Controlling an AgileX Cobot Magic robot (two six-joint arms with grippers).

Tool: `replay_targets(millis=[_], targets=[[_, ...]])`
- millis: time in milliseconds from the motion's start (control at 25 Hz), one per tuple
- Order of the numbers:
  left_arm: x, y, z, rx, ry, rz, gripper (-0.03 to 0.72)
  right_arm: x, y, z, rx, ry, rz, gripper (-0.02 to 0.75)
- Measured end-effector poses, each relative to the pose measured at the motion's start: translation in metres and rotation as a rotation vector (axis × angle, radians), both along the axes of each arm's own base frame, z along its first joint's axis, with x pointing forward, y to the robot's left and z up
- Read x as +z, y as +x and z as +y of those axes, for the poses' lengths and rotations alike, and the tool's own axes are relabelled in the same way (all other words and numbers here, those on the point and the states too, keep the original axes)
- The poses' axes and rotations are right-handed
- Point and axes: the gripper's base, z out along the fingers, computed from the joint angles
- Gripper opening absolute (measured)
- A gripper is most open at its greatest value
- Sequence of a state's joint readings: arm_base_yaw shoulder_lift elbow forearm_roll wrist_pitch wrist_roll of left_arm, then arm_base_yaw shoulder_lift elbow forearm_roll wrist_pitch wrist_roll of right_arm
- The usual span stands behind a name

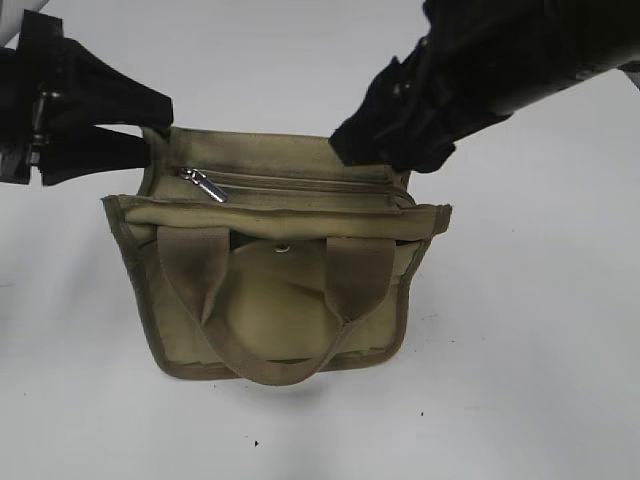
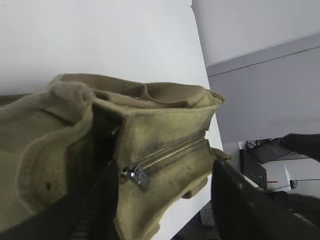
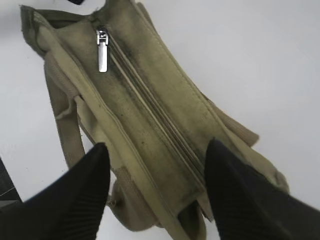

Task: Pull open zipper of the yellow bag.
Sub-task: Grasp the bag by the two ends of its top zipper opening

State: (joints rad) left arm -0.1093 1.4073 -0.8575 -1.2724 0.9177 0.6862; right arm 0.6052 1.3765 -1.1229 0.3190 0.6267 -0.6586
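yellow bag (image 1: 280, 300) soft, floppy canvas | I'd pinch the pull tab (image 3: 102, 52) | left gripper (image 2: 160, 200) closing on bag's end, frame left | right gripper (image 3: 155, 180) straddles bag's other end, grip unclear

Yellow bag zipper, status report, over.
Left gripper closing on yellow bag's left end. Right gripper astride its right end, grip unclear. Zipper closed, pull tab untouched. Nothing blocking.
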Motion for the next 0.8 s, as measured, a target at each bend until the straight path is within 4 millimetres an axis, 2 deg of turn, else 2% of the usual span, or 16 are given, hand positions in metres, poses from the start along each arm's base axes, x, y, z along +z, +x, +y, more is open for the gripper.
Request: replay_targets(millis=[200, 320, 440, 560, 680, 800], targets=[[-0.005, 0.017, -0.013, -0.028, 0.001, 0.031, 0.454, -0.010, 0.004, 0.025, 0.063, -0.018, 0.004, 0.468], [-0.010, 0.025, -0.018, -0.040, 0.023, 0.050, 0.454, -0.016, 0.003, 0.033, 0.085, -0.026, 0.008, 0.469], [-0.012, 0.030, -0.018, -0.041, 0.042, 0.057, 0.454, -0.019, 0.005, 0.036, 0.087, -0.026, 0.006, 0.469], [-0.004, 0.032, -0.019, -0.074, 0.056, 0.042, 0.454, -0.019, 0.005, 0.036, 0.086, -0.026, 0.006, 0.469], [0.005, 0.031, -0.016, -0.082, 0.120, 0.034, 0.454, -0.019, 0.005, 0.036, 0.087, -0.026, 0.004, 0.468], [0.004, 0.028, -0.013, -0.091, 0.187, 0.057, 0.454, -0.019, 0.005, 0.036, 0.087, -0.026, 0.004, 0.468]])
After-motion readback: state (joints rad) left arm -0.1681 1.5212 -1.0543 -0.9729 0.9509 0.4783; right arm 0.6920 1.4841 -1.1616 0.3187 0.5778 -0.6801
